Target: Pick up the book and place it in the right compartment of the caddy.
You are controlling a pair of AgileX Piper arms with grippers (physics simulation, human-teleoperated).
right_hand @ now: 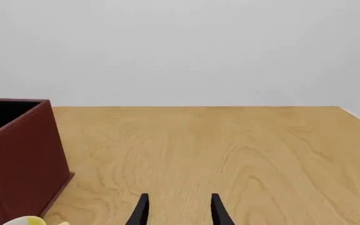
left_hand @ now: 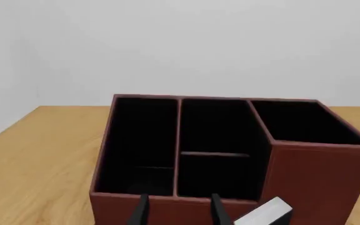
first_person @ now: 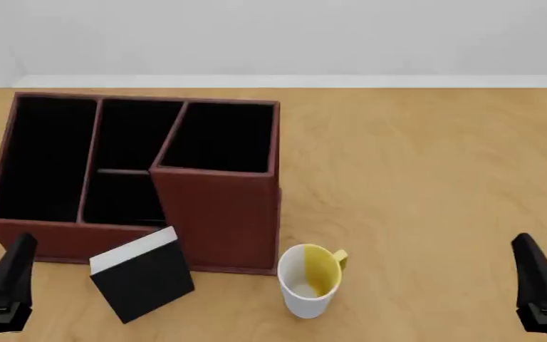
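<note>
Judging the thin matte black book (first_person: 143, 280) stiff and light, I plan gripping its white page edge; left gripper (left_hand: 178, 211) stands apart, empty.

front: high, looking forward-down | wrists: low, level | shared: caddy (first_person: 216, 214)

Left gripper (first_person: 6, 274) is hovering low with fingers parted, holding nothing; right gripper (first_person: 538, 281) is mirroring it well apart, fingers spread wide, pointing straight ahead.
</note>
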